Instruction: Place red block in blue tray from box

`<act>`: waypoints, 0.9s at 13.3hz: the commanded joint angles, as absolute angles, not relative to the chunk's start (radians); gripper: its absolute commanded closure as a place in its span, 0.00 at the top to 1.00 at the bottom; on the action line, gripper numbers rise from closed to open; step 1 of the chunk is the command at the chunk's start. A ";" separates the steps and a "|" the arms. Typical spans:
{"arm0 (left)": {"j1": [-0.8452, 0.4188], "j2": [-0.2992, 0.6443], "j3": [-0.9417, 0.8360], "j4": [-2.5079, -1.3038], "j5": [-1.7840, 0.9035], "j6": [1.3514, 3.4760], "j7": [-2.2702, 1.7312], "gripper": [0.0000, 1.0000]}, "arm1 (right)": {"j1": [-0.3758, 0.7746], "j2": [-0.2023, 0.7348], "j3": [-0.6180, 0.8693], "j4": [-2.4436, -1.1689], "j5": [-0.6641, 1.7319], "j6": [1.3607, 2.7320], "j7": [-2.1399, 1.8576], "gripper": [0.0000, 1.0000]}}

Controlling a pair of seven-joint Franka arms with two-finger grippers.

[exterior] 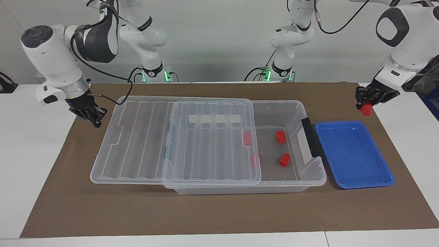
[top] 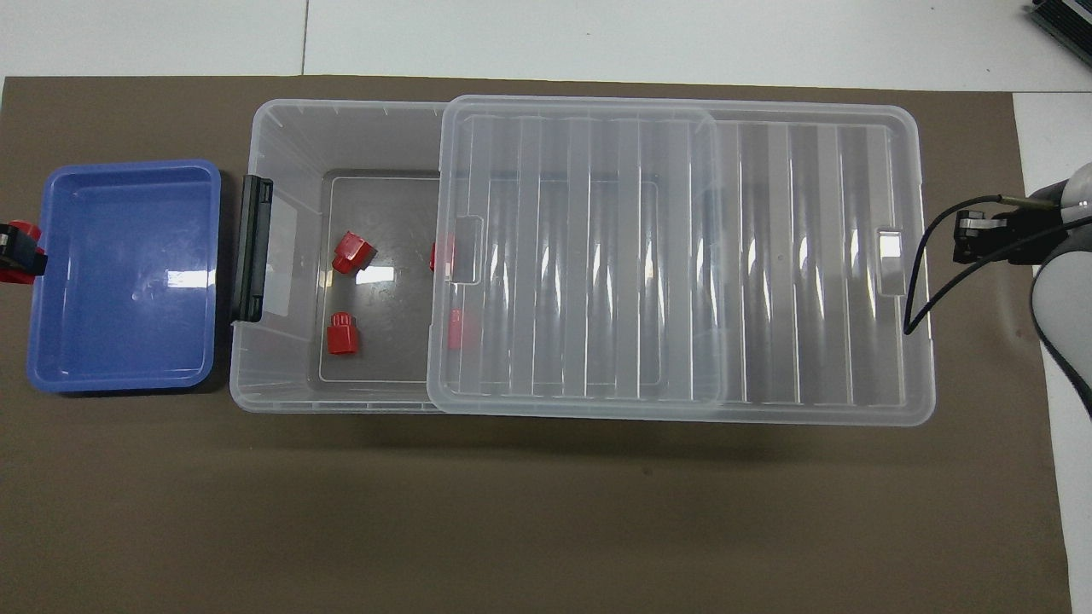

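Note:
My left gripper (exterior: pixel 366 105) is shut on a red block (exterior: pixel 365 109) and hangs over the brown mat just outside the blue tray (exterior: pixel 353 156), toward the left arm's end of the table. Overhead, that left gripper (top: pixel 17 251) sits at the picture's edge beside the blue tray (top: pixel 124 273), which has nothing in it. In the clear box (exterior: pixel 310 173), two red blocks (exterior: pixel 280 136) (exterior: pixel 284 160) lie in the uncovered part. Two more (exterior: pixel 247 138) (exterior: pixel 254 160) show through the lid (exterior: pixel 178 140), which is slid toward the right arm's end. My right gripper (exterior: pixel 95 120) waits shut beside the lid's end.
A brown mat (exterior: pixel 219 212) covers the table under the box and tray. The box's black latch (exterior: pixel 310 137) stands up between the box and the tray. White table surface (exterior: pixel 31 144) lies at both ends.

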State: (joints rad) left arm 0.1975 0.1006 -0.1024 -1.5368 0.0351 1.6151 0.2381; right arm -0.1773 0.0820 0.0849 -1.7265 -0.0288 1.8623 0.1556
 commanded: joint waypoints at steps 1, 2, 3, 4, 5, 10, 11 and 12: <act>0.192 0.094 -0.094 -1.540 0.031 1.601 0.233 0.00 | -0.186 0.068 0.089 -1.747 -0.018 1.861 0.132 0.00; 0.192 0.094 -0.094 -1.540 0.031 1.601 0.235 0.00 | -0.186 0.064 0.087 -1.755 -0.018 1.868 0.132 0.00; 0.192 0.095 -0.094 -1.540 0.029 1.601 0.235 0.00 | -0.189 0.063 0.087 -1.762 -0.018 1.873 0.132 0.00; 0.192 0.094 -0.094 -1.540 0.031 1.601 0.235 0.00 | -0.192 0.061 0.087 -1.770 -0.018 1.879 0.130 0.00; 0.193 0.095 -0.094 -1.540 0.031 1.603 0.236 0.00 | -0.195 0.061 0.087 -1.773 -0.018 1.891 0.130 0.00; 0.212 0.094 -0.092 -1.537 0.031 1.600 0.252 0.00 | -0.233 0.067 0.087 -1.859 -0.018 2.000 0.054 0.00; 0.212 0.094 -0.092 -1.537 0.031 1.600 0.252 0.00 | -0.233 0.071 0.087 -1.859 -0.018 2.008 0.054 0.00; 0.212 0.094 -0.092 -1.539 0.031 1.603 0.250 0.00 | -0.232 0.075 0.087 -1.861 -0.018 2.009 0.055 0.00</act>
State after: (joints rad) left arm 0.2048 0.1008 -0.0918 -1.5368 0.0351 1.6144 0.2394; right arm -0.2223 0.0834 0.0800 -1.8367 -0.0288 1.9842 0.0819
